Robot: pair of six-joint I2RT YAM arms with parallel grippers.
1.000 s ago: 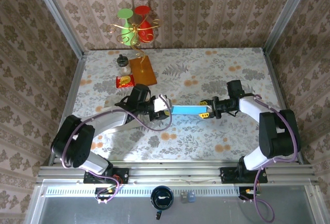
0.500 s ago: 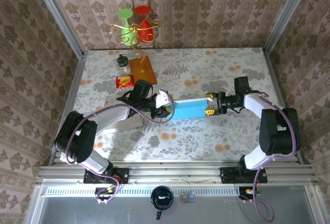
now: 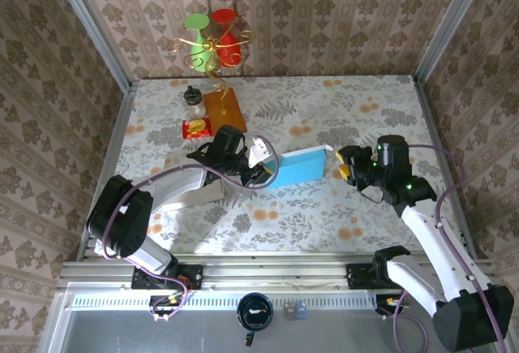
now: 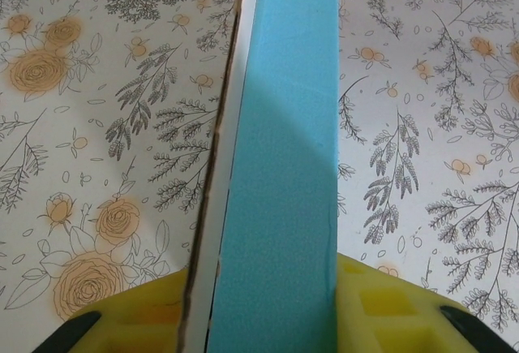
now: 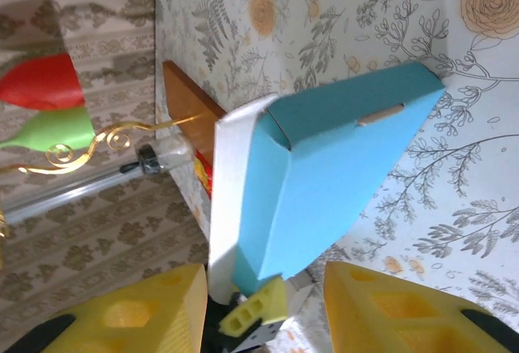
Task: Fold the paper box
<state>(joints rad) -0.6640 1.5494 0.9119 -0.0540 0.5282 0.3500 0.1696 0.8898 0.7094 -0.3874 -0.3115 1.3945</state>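
paper box point(image 3: 302, 166) over table point(image 3: 365, 101) centre, long axis left-to-right | left gripper point(image 3: 261, 166) pinching its left end | right gripper point(image 3: 344, 164) spread, just off right end | you'd close in leftward along that axis

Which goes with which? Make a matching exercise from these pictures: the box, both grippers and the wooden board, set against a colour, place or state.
1. box
2. left gripper
3. right gripper
4. wooden board

A. open, apart from the box
B. blue
C. beside the small bottle
D. shut on the box

Pairs: 1-B, 2-D, 3-A, 4-C.
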